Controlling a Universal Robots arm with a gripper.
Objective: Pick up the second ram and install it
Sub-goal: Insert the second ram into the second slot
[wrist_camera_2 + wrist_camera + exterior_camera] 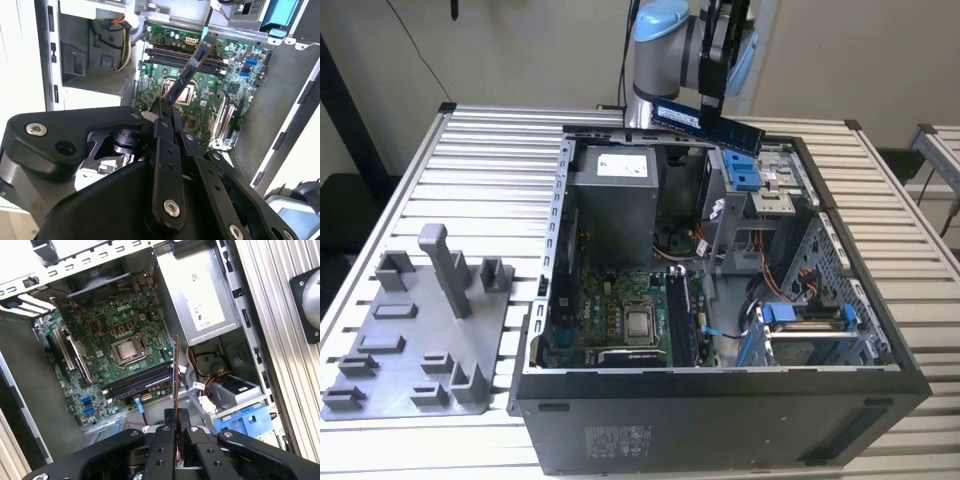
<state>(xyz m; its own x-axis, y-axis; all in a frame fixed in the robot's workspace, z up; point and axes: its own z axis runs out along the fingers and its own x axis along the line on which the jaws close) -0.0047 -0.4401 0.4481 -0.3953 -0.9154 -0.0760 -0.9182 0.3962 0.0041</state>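
A slatted metal table [470,160] fills the exterior view. On it an open computer case [720,410] takes up the centre and right, and a grey holder tray [410,340] sits at the lower left. Inside the case lie the green motherboard [610,315] and a grey power supply [615,195]. At the upper middle of the frame, above the case's far edge, the gripper [712,105] is clamped on the memory stick [678,116], which is in the air and touches nothing else.

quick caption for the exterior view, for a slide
Gripper holding the second ram in the air above the open computer case, its green motherboard exposed.
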